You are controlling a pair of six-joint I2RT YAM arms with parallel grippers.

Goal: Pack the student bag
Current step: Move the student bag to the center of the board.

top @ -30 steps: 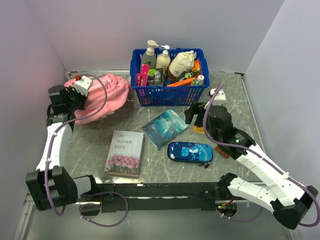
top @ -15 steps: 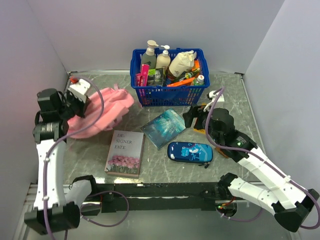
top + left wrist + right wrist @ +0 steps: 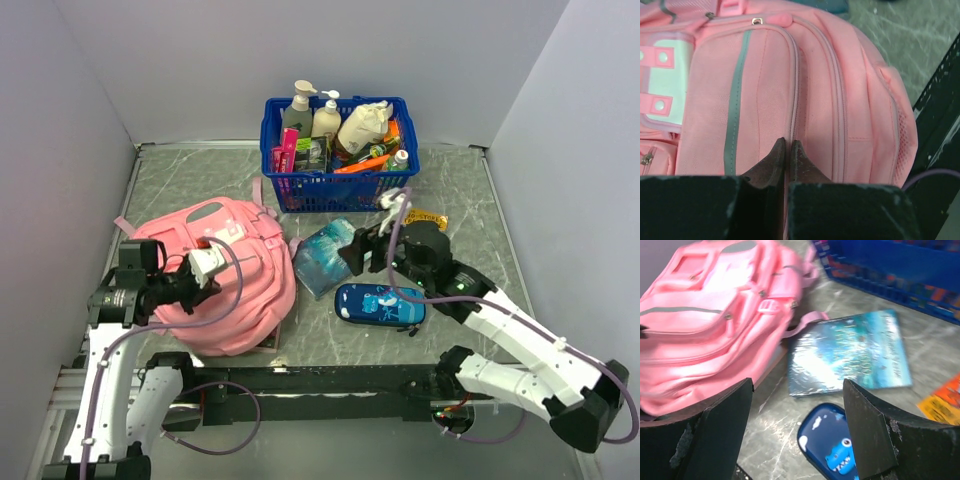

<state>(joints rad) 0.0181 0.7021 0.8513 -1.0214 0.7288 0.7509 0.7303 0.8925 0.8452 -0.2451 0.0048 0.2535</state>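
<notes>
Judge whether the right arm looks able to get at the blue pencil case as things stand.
Probably yes. The right pincer hangs open close by the blue pencil case, with nothing between them; the teal book lies beside it, not over it.

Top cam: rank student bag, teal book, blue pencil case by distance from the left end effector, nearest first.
1. student bag: the left end effector is touching it, left side.
2. teal book: centre, just right of the bag.
3. blue pencil case: farther right, nearer the front edge.
</notes>
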